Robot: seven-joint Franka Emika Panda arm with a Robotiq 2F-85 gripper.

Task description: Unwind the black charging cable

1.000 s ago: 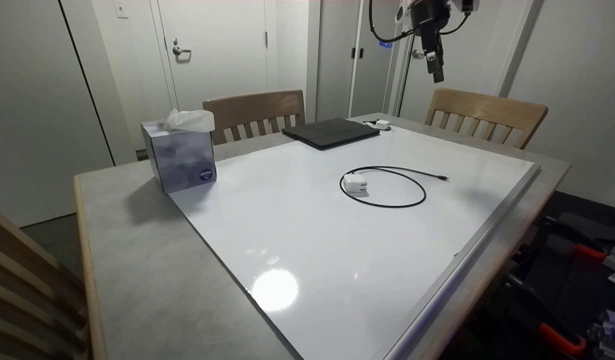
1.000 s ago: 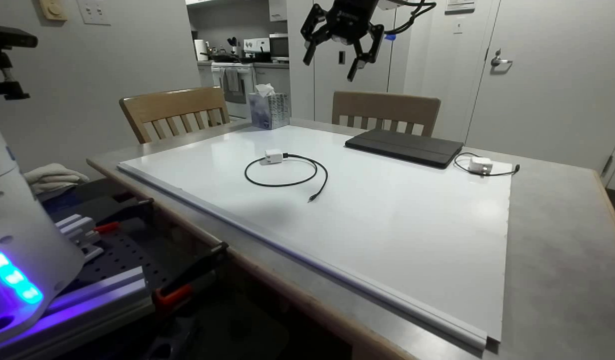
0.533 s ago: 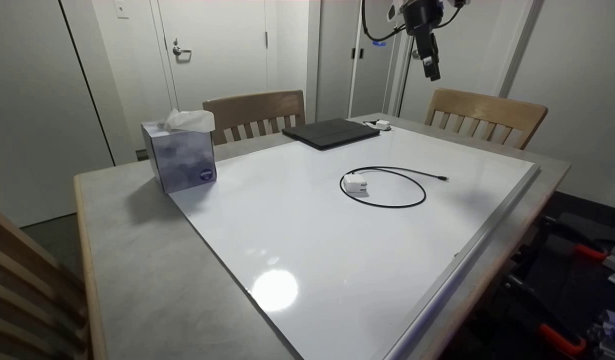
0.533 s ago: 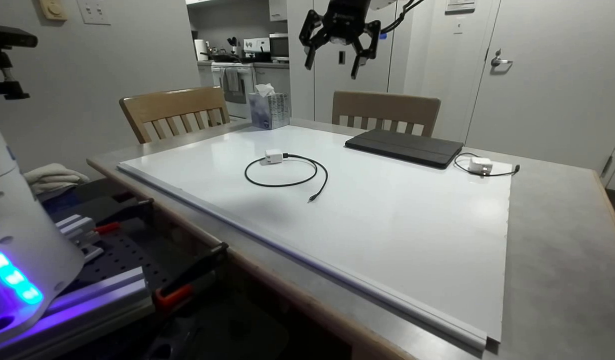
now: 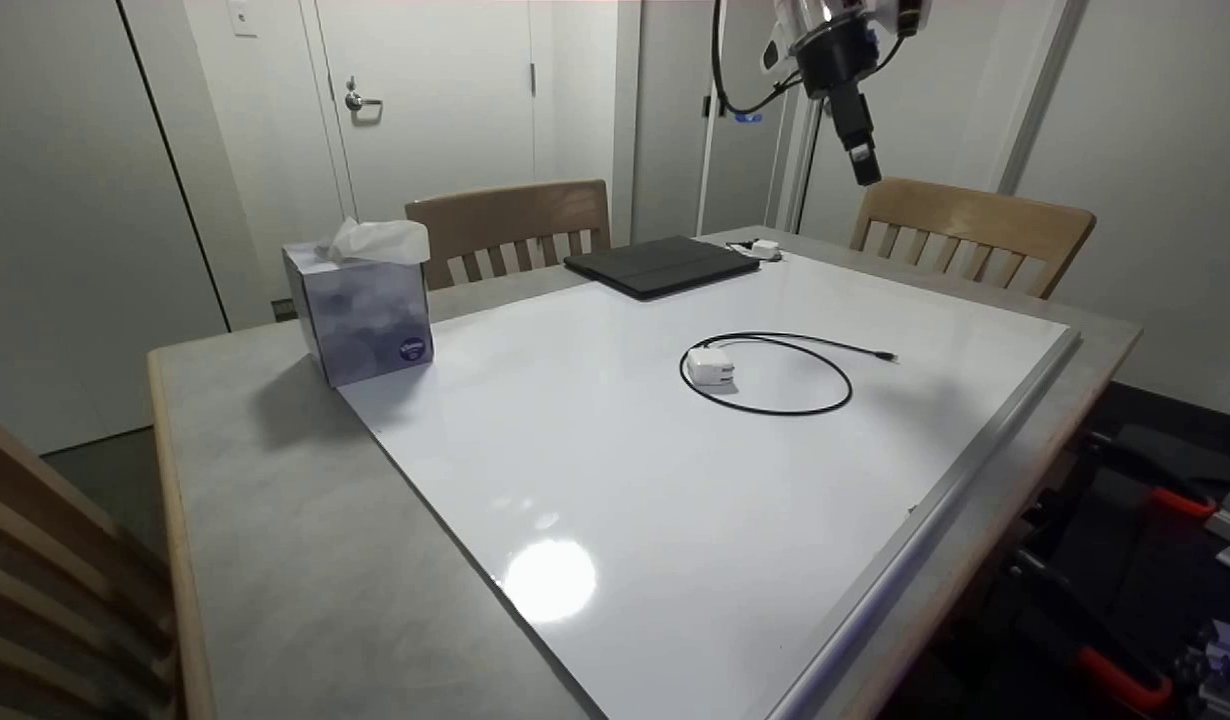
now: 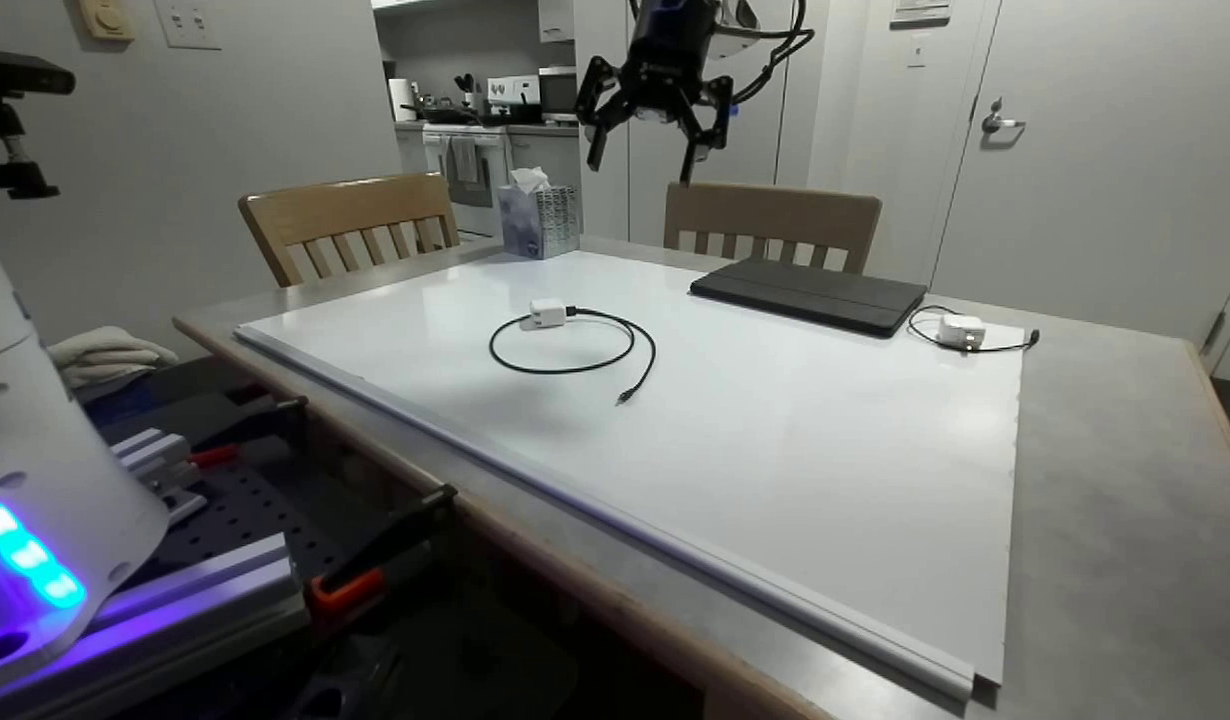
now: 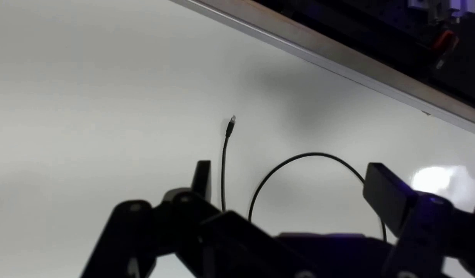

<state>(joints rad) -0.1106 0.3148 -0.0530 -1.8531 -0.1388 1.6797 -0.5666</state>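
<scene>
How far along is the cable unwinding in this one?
Done: perhaps a little; the cable already has one plug lying free.
In hand: nothing; the claw hangs open, clear of it.
Left: likely most of the job, as the cable lies looped across itself and needs gripping and drawing straight.

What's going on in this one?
A robot gripper hangs open above the white board, holding nothing. Below it, the black charging cable lies in a loop, one end at a white adapter, the other end free. The gripper isn't touching the cable, and the loop has not been unwound yet.
</scene>
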